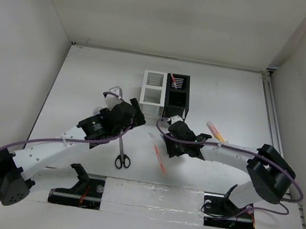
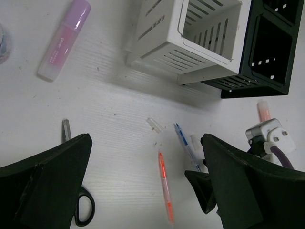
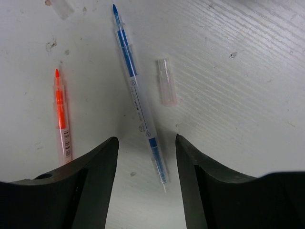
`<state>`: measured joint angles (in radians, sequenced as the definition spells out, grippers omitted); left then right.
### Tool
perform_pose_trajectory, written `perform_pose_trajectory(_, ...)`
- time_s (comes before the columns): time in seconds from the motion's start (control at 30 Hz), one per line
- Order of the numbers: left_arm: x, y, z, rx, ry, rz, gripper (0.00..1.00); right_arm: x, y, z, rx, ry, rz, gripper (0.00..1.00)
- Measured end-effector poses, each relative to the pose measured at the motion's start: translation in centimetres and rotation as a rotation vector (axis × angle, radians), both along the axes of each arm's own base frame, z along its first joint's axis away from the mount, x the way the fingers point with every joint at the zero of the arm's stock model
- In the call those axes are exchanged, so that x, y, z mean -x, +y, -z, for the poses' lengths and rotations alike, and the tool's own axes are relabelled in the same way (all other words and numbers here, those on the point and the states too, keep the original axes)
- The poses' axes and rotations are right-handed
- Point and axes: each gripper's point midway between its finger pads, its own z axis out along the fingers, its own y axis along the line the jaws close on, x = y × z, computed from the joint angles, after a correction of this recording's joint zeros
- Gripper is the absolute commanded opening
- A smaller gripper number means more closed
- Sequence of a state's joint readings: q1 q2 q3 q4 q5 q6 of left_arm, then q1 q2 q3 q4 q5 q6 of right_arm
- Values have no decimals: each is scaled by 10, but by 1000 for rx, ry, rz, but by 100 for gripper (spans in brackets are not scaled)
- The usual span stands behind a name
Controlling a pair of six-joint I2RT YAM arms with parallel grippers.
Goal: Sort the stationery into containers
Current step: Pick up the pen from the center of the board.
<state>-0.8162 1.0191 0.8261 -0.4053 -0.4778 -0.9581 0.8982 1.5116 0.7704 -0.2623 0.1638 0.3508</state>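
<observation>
Scissors [image 2: 66, 131] half hidden behind left fingers [image 2: 47, 186]

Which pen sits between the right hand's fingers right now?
The blue pen: it runs into the gap of the right hand. The orange pen lies outside, beside one finger.

Scissors [image 1: 123, 157] lie left of pens [image 1: 159, 157], w/ organizers [image 1: 153, 88] behind (side by side).

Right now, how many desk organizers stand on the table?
2. The white organizer stands at the far middle of the table; the black organizer stands directly beside it, on its right. Part of the table is covered, but a third seems unlikely.
</observation>
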Motion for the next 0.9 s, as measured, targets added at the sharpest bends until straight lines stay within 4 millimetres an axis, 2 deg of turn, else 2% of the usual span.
perform_pose_trajectory(0.17,1,1,-6,14,-16,1,100,-3,2,2,11,-3,-4,53)
perform_pose_trajectory(0.27,1,2,-9,22,-24,2,100,-4,2,3,19,-5,-4,46)
perform_pose_trajectory(0.57,2,3,-11,25,-31,2,100,-5,6,4,30,-5,-21,44)
perform_pose_trajectory(0.63,2,3,-11,26,-32,2,100,-5,8,4,40,-3,-26,37)
perform_pose_trajectory(0.77,3,3,-10,26,-32,2,100,-7,13,4,51,-2,-37,30)
perform_pose_trajectory(0.8,3,4,-10,26,-32,3,100,-6,14,4,51,-2,-39,25)
perform_pose_trajectory(0.9,4,5,-12,30,-36,2,100,-6,15,4,49,-2,-41,20)
